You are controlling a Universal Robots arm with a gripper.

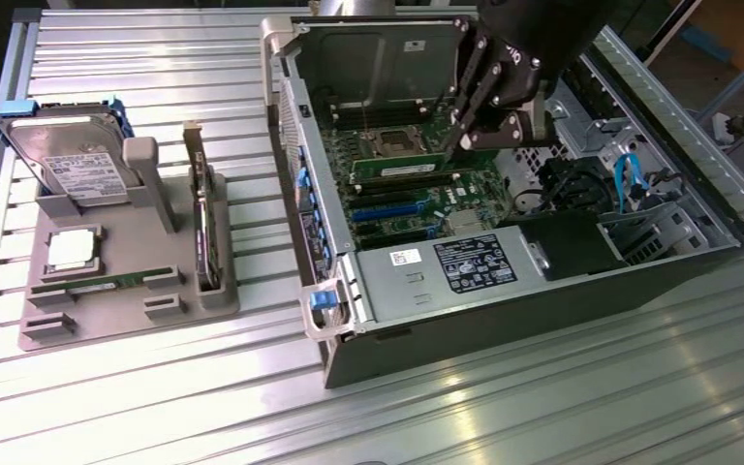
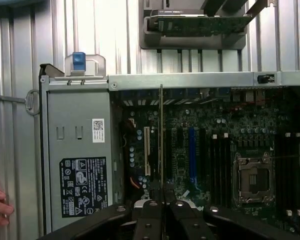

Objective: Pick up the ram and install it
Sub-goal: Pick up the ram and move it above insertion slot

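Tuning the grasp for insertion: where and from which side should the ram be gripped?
Pinch the ram across its flat faces, coming from the side away from the motherboard, leaving the contact edge free. It is a thin stick, edge-on between the fingers of the shut hand, so the faces likely give the only firm hold.

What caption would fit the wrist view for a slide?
Gripper holding the ram edge-on inside the open case, motherboard beyond it.

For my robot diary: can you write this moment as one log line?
end effector: shut on ram | place: over motherboard in open computer case | ram in slot: not yet
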